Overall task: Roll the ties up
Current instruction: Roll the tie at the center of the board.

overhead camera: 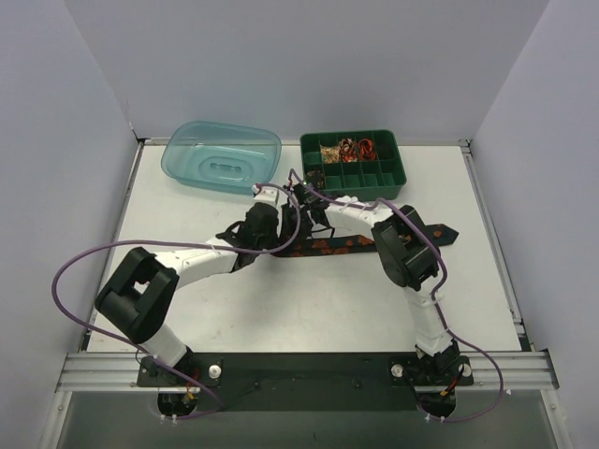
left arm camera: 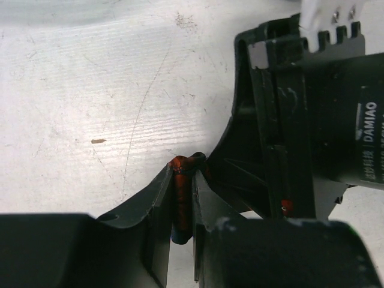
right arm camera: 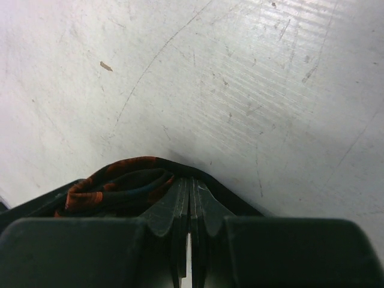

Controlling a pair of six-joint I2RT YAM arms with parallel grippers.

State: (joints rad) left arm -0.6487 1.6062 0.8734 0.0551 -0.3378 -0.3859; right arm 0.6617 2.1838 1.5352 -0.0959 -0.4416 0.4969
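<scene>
One tie (overhead camera: 351, 245), black with orange-red blotches, lies across the table's middle, its wide pointed end at the right. My left gripper (overhead camera: 281, 234) is shut on the tie's partly rolled left end (left arm camera: 182, 198), gripped upright between the jaws (left arm camera: 183, 171). My right gripper (overhead camera: 301, 198) is just beyond it, and its black body (left arm camera: 300, 120) fills the right of the left wrist view. The right gripper (right arm camera: 190, 183) is shut, with tie fabric (right arm camera: 120, 180) looped at its left and stretched over its tips.
A green compartment tray (overhead camera: 398, 178) stands at the back centre-right, with several rolled ties in its far cells. A teal plastic tub (overhead camera: 223, 156) lies at the back left. Purple cables run along both arms. White walls bound the table.
</scene>
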